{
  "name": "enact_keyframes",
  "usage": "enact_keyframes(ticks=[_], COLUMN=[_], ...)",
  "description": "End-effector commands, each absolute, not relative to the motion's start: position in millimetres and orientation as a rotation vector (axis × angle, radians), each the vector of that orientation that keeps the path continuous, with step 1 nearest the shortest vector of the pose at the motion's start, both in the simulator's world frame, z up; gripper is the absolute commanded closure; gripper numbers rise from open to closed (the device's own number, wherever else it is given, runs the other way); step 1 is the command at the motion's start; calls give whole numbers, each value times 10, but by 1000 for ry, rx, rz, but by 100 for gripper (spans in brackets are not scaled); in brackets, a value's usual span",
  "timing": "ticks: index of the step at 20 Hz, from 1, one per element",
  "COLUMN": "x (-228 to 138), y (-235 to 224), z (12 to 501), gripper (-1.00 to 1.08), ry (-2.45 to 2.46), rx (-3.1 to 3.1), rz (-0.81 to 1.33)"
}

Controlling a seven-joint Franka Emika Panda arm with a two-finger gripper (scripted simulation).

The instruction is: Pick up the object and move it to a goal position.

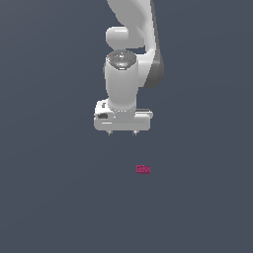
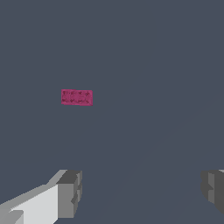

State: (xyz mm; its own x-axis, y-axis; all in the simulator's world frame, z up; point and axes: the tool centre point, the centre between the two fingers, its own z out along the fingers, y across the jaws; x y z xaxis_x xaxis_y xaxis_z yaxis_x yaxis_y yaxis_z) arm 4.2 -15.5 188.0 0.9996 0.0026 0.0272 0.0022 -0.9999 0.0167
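The object is a tiny magenta-red studded brick (image 1: 143, 169) lying flat on the dark grey floor, below and toward the exterior view's right of the arm. In the wrist view the brick (image 2: 77, 97) lies well apart from the fingers. My white gripper (image 1: 122, 132) hangs above the floor, its two short fingertips spread wide. It is open and holds nothing. The wrist view shows one grey finger pad (image 2: 70, 192) and the other pad (image 2: 213, 189) with a broad empty gap between them.
The white arm (image 1: 126, 59) rises from the gripper to the upper edge of the exterior view. The plain dark grey floor (image 1: 59, 197) spreads all around; no other objects or edges show.
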Motion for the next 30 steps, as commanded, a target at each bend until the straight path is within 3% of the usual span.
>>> enact_keyframes(ticks=[1, 30], x=[42, 199], y=[-155, 176], z=[1880, 1672], gripper=[-92, -92], ry=[4, 361], rx=[3125, 3090], rz=[43, 38])
